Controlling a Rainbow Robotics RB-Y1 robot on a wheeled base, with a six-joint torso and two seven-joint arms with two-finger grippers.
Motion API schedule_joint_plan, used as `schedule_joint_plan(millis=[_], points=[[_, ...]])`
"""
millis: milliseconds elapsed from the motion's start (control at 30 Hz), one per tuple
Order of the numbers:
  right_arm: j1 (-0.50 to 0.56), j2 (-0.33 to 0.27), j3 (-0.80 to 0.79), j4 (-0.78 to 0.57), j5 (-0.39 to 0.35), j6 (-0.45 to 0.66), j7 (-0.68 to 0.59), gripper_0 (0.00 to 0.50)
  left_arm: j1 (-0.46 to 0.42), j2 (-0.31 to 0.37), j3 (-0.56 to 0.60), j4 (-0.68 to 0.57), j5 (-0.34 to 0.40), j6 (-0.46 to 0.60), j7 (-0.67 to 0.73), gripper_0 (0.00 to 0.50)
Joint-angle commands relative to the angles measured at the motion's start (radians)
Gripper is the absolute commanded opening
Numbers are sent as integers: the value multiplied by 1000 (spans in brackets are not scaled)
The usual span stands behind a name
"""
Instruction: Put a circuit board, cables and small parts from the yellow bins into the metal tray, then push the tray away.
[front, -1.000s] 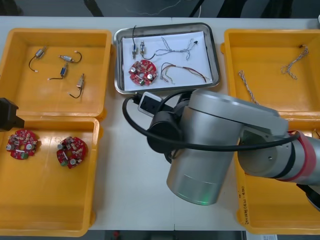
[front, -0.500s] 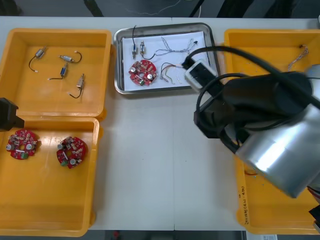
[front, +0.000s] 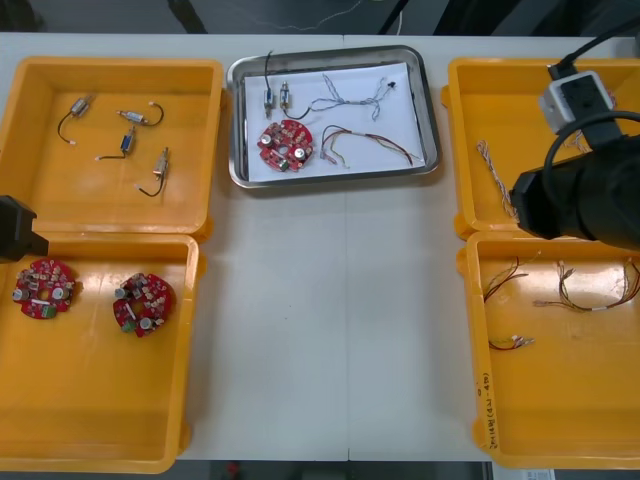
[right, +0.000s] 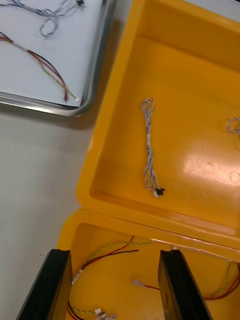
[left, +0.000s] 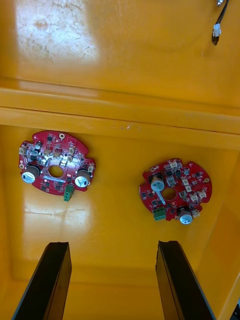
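Two arms are out over the table, and neither one is carrying anything. The right gripper (right: 114, 260) hangs above the near right yellow bin (right: 80, 235), close to the wall it shares with the far right yellow bin (right: 200, 100). Its black fingers (right: 55, 285) are spread wide, empty and touching nothing. Below them lie loose red and yellow cables (right: 107, 254). Beyond the wall, a twisted blue and white cable (right: 149, 150) lies stretched out on the far bin's floor.

From above, the shiny metal tray with a white inside (front: 238, 130) sits at the far middle of the light table (front: 330, 330), between the two far bins. It holds a round red circuit board (front: 285, 146), with a pair of small metal parts (front: 276, 97) beyond it. A blue and white tray cable (front: 350, 97) and a red and yellow tray cable (front: 368, 140) lie to the board's right.

The left gripper (left: 112, 247) hovers over the near left yellow bin (left: 120, 235), its fingers just as parted and just as empty. One red board (left: 55, 167) lies flat ahead of one finger, and a second red board (left: 175, 190) ahead of the other, well apart. The far left yellow bin (front: 30, 130) holds four small wired metal parts (front: 122, 140).
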Motion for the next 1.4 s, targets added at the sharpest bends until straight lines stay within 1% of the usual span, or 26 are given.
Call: schedule_joint_plan(millis=[33,67,167,333,400,567,700,1067,1400], points=[[78,-47,-121,-18,-34,3,-36,500,14,45,31,-28,-8,6,-86,500],[85,-47,-134,-15,-42,3,-36,500,14,45,31,-28,-8,6,-86,500],[131,-49,-220,16,-116,3,-37,500,14,45,31,-28,-8,6,-86,500],[194,-54,-315,59,-203,3,-39,500,14,45,31,-28,-8,6,-86,500],[213,-58,-328,73,-209,3,-39,500,14,45,31,-28,-8,6,-86,500],[266,-67,-337,86,-194,3,-40,500,14,45,31,-28,-8,6,-86,500],[288,-66,-345,105,-192,3,-46,500,14,45,31,-28,-8,6,-86,500],[289,-70,-368,209,-211,3,-39,500,14,45,31,-28,-8,6,-86,500],[285,-78,-368,226,-226,3,-53,500,14,45,31,-28,-8,6,-86,500]])
